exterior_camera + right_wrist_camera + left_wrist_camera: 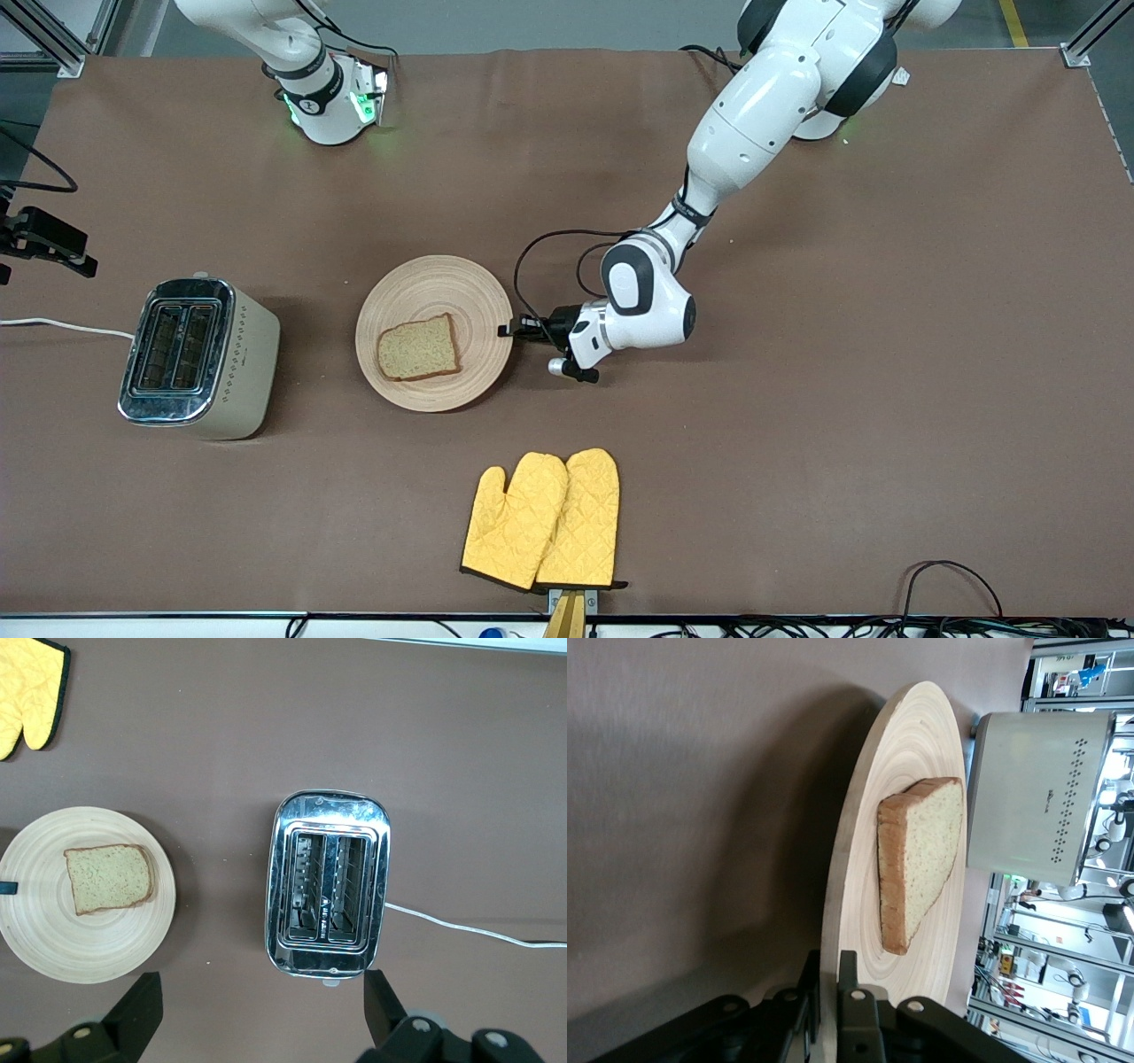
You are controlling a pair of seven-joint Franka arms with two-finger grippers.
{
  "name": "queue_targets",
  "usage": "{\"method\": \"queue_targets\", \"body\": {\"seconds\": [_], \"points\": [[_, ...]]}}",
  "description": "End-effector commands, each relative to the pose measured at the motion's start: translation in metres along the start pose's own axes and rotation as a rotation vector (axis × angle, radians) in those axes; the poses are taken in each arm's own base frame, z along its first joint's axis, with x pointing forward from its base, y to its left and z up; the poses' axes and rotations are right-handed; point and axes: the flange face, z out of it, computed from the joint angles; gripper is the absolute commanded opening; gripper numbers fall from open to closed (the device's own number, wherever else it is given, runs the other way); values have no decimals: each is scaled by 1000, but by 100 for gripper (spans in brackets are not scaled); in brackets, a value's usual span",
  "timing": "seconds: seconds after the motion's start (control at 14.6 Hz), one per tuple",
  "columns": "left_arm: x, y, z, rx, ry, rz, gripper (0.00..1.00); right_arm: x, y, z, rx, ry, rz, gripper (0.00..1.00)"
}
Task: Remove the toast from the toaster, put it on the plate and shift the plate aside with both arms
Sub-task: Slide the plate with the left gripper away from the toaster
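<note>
The toast [418, 347] lies flat on the round wooden plate [434, 283] at the middle of the table. My left gripper [512, 330] is low at the plate's rim on the side toward the left arm's end of the table. In the left wrist view its jaws [830, 961] are shut on the plate's edge [868, 859], one finger above the rim and one below, with the toast [921, 850] close ahead. My right gripper [261, 1010] is open and empty, high over the table near the toaster; its view shows the plate [80, 943] and the toast [108, 877].
A cream and chrome toaster [195, 354] with empty slots stands beside the plate toward the right arm's end; it also shows in the wrist views [1036, 797] [328, 886]. Two yellow oven mitts [545, 518] lie nearer to the front camera than the plate.
</note>
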Motion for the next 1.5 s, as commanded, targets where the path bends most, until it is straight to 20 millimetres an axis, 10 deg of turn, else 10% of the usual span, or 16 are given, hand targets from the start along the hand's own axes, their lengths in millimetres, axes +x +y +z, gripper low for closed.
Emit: {"method": "queue_targets", "body": {"seconds": [0.0,0.48,0.96,1.23,1.43], "points": [[40,32,-60,21,28,95,0,-10,3,-3,24,-15,5,100],[121,-37,-288,11,-188,80,0,-11,-14,-8,-32,-11,32,100],[98,-188,-532,-21,-222,243,0,-11,-18,-9,-34,-11,19,100],[62,-272,-603,-29,-171,209,0,-11,-17,-9,-34,-9,17,100],[47,-313,-606,-58,-159,191,1,-11,-17,-8,-33,-12,17,100]]}}
